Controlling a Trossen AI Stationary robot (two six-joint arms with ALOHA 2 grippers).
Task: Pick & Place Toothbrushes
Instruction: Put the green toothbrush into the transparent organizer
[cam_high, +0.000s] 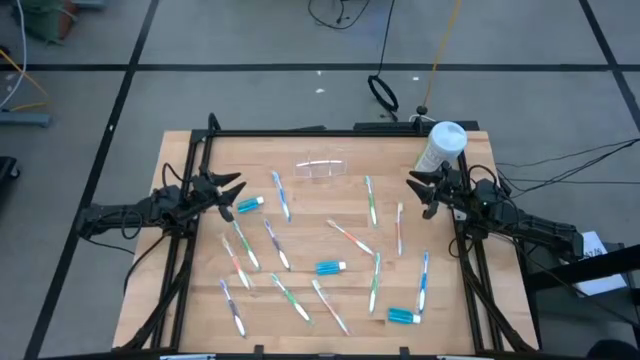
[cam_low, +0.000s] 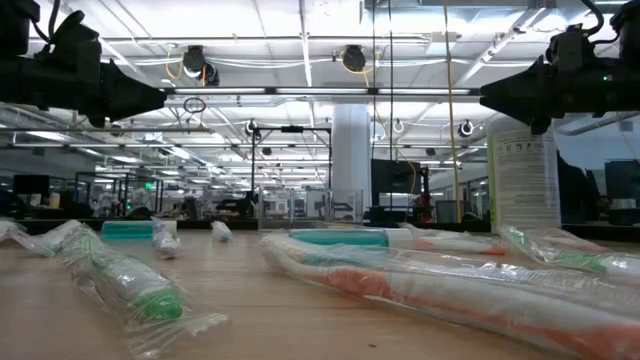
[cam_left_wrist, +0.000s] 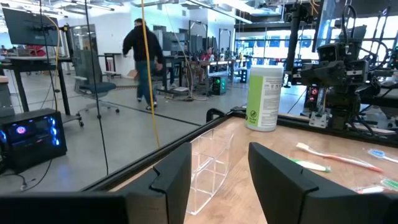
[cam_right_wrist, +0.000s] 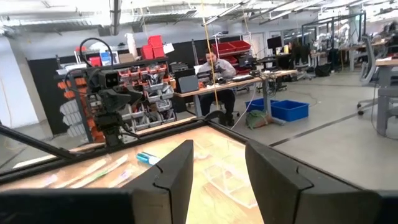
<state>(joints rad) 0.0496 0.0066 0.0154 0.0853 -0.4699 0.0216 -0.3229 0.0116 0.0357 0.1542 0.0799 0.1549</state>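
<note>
About a dozen wrapped toothbrushes (cam_high: 283, 197) with blue, green and orange-pink handles lie flat and scattered over the wooden table (cam_high: 330, 300). My left gripper (cam_high: 236, 190) hovers open and empty at the table's left side, above a short blue tube (cam_high: 249, 204). My right gripper (cam_high: 414, 186) hovers open and empty at the right side, in front of a white canister (cam_high: 441, 146). Both grippers show high above the table in the low view. A clear plastic holder (cam_high: 320, 169) stands at the far middle, between the grippers; it also shows in the left wrist view (cam_left_wrist: 208, 163).
Two more short blue tubes (cam_high: 331, 267) (cam_high: 404, 316) lie among the toothbrushes. A black frame (cam_high: 330, 131) runs along the table's far edge and sides. People show in the room beyond the table in the wrist views.
</note>
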